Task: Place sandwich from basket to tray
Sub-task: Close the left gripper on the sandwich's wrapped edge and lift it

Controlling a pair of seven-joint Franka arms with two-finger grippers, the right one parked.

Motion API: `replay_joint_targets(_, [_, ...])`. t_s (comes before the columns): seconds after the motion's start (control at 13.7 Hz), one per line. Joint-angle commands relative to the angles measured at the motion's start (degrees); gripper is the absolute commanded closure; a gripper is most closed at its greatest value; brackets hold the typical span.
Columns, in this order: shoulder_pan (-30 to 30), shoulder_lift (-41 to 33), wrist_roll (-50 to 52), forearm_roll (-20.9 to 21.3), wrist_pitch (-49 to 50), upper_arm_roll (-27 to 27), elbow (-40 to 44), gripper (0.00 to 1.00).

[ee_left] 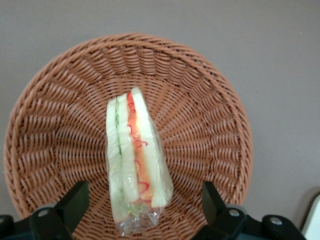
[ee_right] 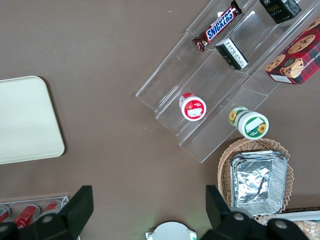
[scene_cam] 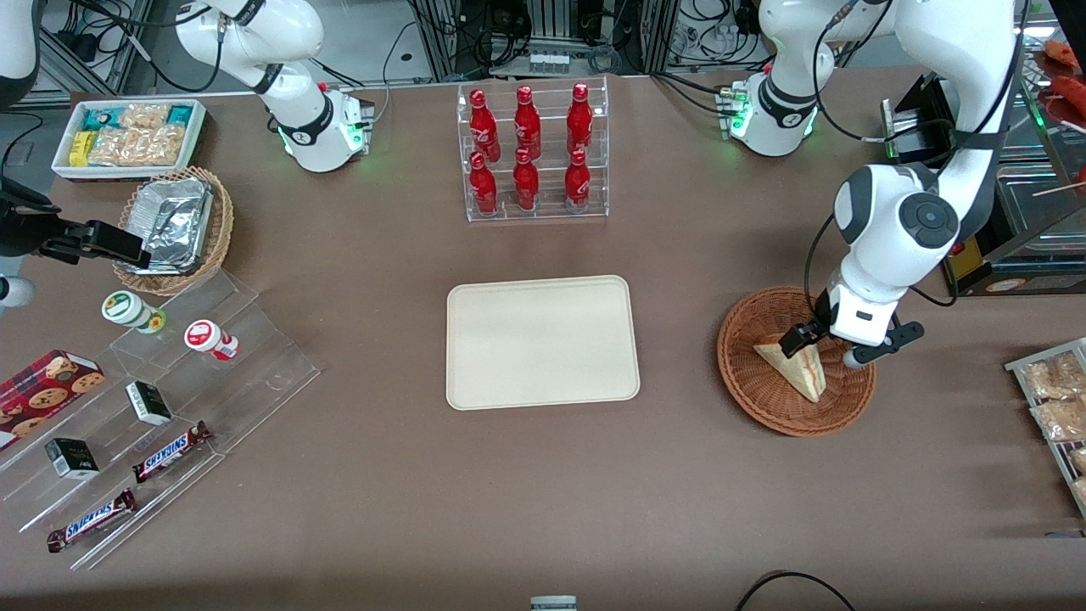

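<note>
**What is hidden or cut off**

In the front view the gripper [scene_cam: 825, 345] hangs over the basket [scene_cam: 755, 386] and covers part of its rim and the upper corner of the sandwich [scene_cam: 802, 369]. In the left wrist view the basket [ee_left: 210, 125] is cut by the picture edge, and so are the bases of the spread fingers [ee_left: 75, 200].

- The tray [ee_right: 25, 120] is being carried by the brown worktop [ee_right: 110, 65], bare.
- A Snickers bar [ee_right: 218, 26], two dark boxes and a red-lidded cup [ee_right: 192, 106] are being displayed on clear acrylic steps [ee_right: 210, 90].
- Crumpled foil [ee_right: 257, 182] is being held in a tan wicker basket [ee_right: 227, 167].
</note>
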State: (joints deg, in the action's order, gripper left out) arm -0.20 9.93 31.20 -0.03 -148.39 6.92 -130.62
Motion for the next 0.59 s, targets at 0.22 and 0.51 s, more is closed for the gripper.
replay_joint_targets(0.22, [-0.06,2.46,2.11,0.82,-3.3,-0.15,-1.48,0.0])
replay_joint_targets(0.51, [-0.06,3.34,2.63,0.73,-3.31,-0.15,-1.3,0.23])
